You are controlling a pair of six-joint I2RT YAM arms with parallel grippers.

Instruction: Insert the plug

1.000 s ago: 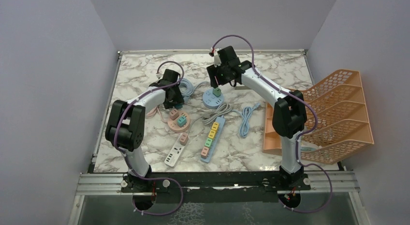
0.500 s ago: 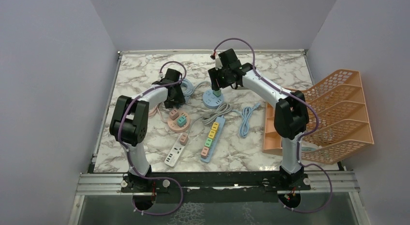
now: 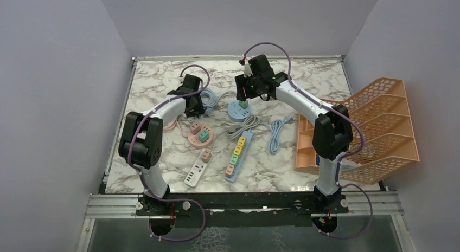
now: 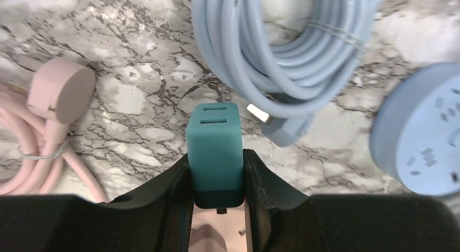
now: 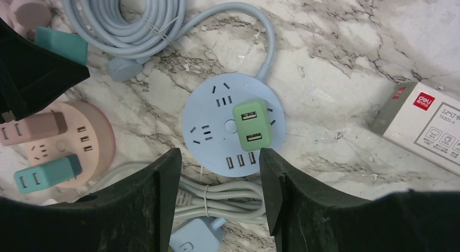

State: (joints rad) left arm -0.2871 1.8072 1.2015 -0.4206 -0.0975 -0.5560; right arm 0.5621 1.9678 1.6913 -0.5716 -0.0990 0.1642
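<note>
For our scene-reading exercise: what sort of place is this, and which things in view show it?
Probably a lab robot cell: left arm and right arm bolted to a rail, plain walls boxing in a marble-look table, power strips laid out as props.

Soft, even, bright light; shadows faint. White veined marble tabletop (image 4: 412, 30) glares palely at one o'clock, left wrist view.

Left arm (image 3: 163, 108) reaches over the tabletop's far left, left gripper (image 4: 215, 160) clamped on teal plug (image 4: 213, 135). Right arm (image 3: 304, 103) stretches toward the far edge's middle, wrist pitched down. Right gripper (image 5: 219, 157) fingers parted, holding nothing.
</note>
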